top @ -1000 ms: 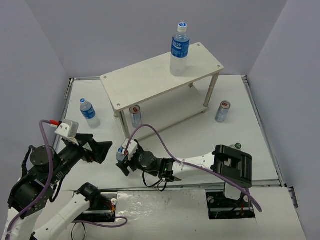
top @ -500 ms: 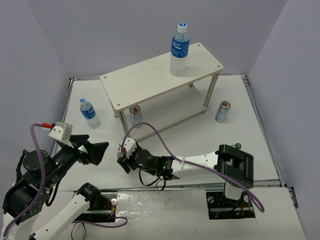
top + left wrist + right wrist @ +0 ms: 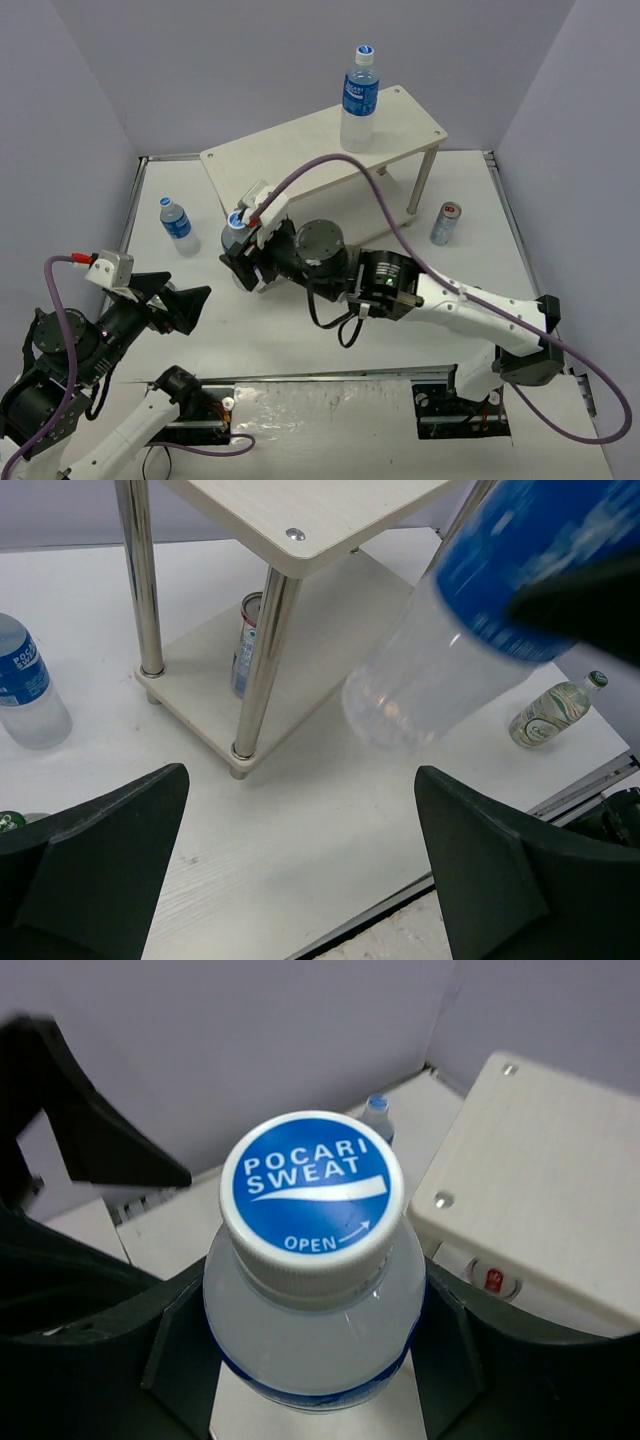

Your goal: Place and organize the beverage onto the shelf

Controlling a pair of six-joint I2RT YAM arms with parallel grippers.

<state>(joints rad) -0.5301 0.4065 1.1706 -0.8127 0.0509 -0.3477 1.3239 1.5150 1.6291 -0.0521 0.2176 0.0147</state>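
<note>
My right gripper [image 3: 245, 250] is shut on a clear bottle with a blue label and blue-and-white cap [image 3: 237, 222], held upright in the air at the front left corner of the pale wood shelf [image 3: 300, 160]. The right wrist view shows the cap [image 3: 312, 1195] between the jaws [image 3: 310, 1360], with the shelf top [image 3: 550, 1180] to the right. The left wrist view shows the lifted bottle [image 3: 450, 650]. A tall bottle [image 3: 359, 100] stands on the top board. A can [image 3: 247, 640] stands on the lower board. My left gripper [image 3: 185, 300] is open and empty, low on the left.
A small bottle [image 3: 177, 225] stands on the table left of the shelf. A silver red-topped can [image 3: 445, 223] stands right of it. A small green-capped bottle [image 3: 553, 712] stands on the table near the front. Grey walls close in three sides.
My right arm has lifted the bottle off the table and carried it up and back to the shelf's front left corner. My left gripper has drawn back a little to the lower left.
</note>
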